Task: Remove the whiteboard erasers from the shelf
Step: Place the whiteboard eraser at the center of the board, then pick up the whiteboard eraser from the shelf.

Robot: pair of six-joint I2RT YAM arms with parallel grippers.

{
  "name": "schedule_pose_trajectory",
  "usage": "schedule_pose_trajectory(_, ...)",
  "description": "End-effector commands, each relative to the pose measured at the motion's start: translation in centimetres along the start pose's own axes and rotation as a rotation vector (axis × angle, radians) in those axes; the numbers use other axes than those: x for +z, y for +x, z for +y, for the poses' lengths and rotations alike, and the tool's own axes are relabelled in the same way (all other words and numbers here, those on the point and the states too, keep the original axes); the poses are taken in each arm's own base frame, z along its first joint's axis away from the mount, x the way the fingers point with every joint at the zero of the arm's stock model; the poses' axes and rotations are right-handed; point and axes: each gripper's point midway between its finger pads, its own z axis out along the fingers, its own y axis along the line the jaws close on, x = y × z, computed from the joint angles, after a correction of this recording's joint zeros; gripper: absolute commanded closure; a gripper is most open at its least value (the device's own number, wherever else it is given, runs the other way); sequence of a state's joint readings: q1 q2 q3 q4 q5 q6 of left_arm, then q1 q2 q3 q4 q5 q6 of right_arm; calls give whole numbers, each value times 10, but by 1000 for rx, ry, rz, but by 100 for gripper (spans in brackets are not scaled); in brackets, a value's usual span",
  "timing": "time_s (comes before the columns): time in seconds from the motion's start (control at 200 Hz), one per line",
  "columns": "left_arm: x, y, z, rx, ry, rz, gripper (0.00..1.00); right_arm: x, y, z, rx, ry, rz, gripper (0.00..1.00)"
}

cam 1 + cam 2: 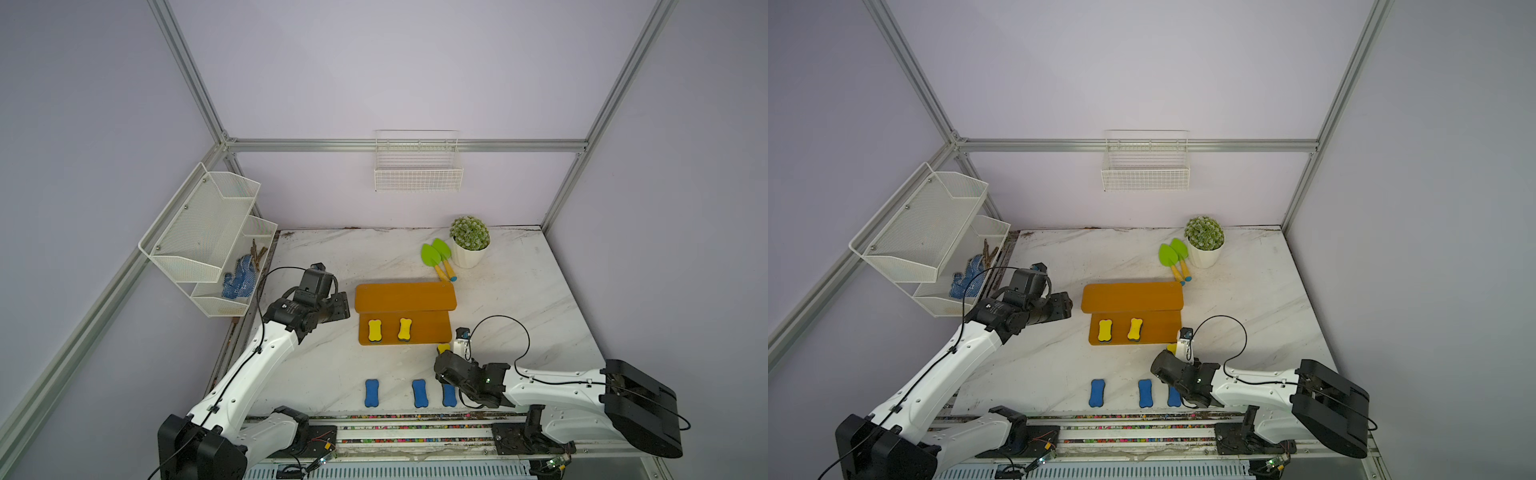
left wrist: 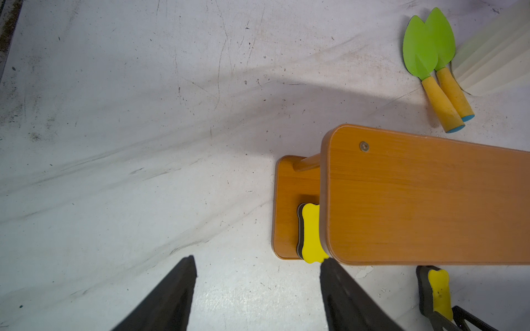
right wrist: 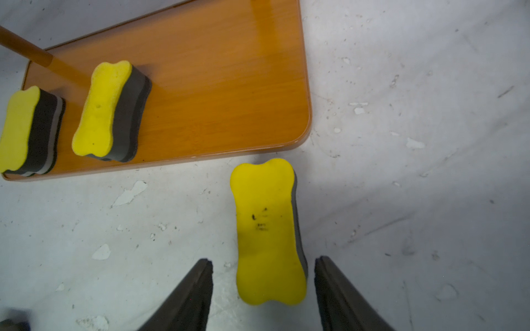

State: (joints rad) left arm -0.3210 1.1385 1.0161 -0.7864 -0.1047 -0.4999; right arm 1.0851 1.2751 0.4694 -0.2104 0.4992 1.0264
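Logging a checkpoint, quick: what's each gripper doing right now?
Left gripper: open, empty.
Right gripper: open, astride a yellow eraser lying on the table, not gripping it.

Nothing legible is showing in any view. The left arm's wrist housing (image 1: 287, 308), sitting at 9 o'clock of the shelf (image 1: 405, 296), is carrying a small white logo mark and a faint line of print. Both are reading too small to make out in both top views (image 1: 990, 308). The yellow eraser (image 3: 266, 229) lying at 5 o'clock of the shelf is showing a few dark smudges mid-pad in the right wrist view; they aren't resolving into characters.
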Motion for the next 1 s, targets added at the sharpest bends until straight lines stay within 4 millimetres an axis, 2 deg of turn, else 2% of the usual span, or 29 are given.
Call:
schedule_pose_trajectory(0.0,-3,-3,0,15,16,-22,28,-5,-8,13,-3,-41,-20,39)
schedule_pose_trajectory(0.1,-3,-3,0,16,14,-21,28,-9,-11,11,-7,-30,-28,39)
schedule_pose_trajectory(0.255,0,-2,3,0,2,-18,27,-24,-30,14,-2,-59,-92,40)
schedule_pose_trajectory(0.36,3,2,4,-9,-11,14,27,-30,-41,34,3,-137,-127,41)
schedule_pose_trajectory(0.495,-3,2,10,-7,-27,31,27,-31,-52,64,-14,-172,-166,43)
schedule_pose_trajectory(0.63,-6,5,28,-36,-51,28,27,-22,-59,97,-36,-193,-187,44)
schedule_pose_trajectory(0.73,-4,9,32,-47,-53,33,27,-14,-62,120,-58,-198,-191,44)
schedule_pose_trajectory(0.845,-5,7,34,-48,-62,21,27,-5,-65,134,-67,-191,-206,44)
schedule_pose_trajectory(0.865,-6,7,35,-47,-64,18,27,4,-60,134,-79,-172,-200,44)
schedule_pose_trajectory(0.995,-13,4,36,-47,-64,-11,27,17,-55,137,-93,-143,-213,44)
